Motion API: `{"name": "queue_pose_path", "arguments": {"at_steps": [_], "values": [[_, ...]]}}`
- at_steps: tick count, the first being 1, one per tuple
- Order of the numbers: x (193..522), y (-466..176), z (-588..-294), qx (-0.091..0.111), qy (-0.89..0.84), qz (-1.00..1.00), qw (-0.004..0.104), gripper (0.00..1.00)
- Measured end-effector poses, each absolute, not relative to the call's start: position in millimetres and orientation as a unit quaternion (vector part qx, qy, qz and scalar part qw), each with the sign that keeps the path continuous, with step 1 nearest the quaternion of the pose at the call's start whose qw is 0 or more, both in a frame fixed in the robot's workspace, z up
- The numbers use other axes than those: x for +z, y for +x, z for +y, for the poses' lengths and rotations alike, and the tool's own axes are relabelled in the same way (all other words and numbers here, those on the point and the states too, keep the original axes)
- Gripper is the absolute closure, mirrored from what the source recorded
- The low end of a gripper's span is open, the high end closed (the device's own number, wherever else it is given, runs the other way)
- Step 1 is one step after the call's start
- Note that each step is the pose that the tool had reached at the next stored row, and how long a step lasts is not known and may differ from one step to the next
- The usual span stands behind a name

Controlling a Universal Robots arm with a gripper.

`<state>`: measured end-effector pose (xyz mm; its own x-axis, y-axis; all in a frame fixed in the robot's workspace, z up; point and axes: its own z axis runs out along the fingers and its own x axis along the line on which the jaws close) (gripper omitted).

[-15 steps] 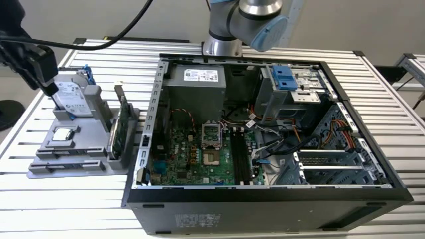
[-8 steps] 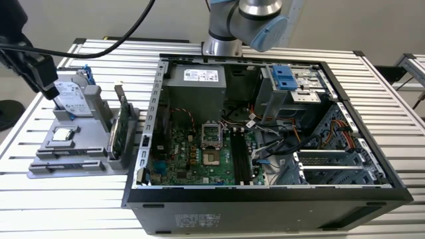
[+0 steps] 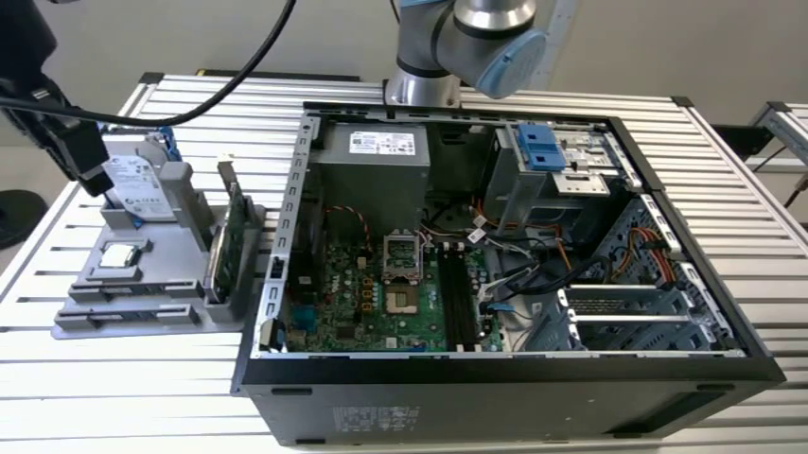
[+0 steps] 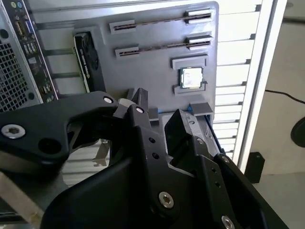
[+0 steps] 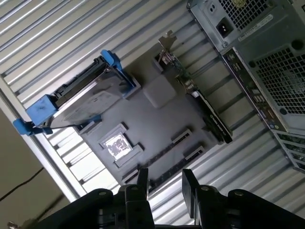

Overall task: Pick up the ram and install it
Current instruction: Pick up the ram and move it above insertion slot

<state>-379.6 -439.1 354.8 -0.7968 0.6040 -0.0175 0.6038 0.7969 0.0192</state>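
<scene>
While the black two-fingered gripper [image 5: 164, 175] hangs clear above the grey parts tray [image 5: 157, 109], I note its jaws moderately apart, holding nothing.

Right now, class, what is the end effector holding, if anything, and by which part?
Nothing. The end effector is open, the gap between its fingers empty; the ram sits slotted in the grey tray.
</scene>
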Motion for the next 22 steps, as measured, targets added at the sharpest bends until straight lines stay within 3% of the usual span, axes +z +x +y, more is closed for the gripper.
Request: {"name": "queue_pose_path", "arguments": {"at_steps": [22], "values": [[343.5,-380.0,-439.0,-0.002,0.441,0.897,0.014,0.0]]}}
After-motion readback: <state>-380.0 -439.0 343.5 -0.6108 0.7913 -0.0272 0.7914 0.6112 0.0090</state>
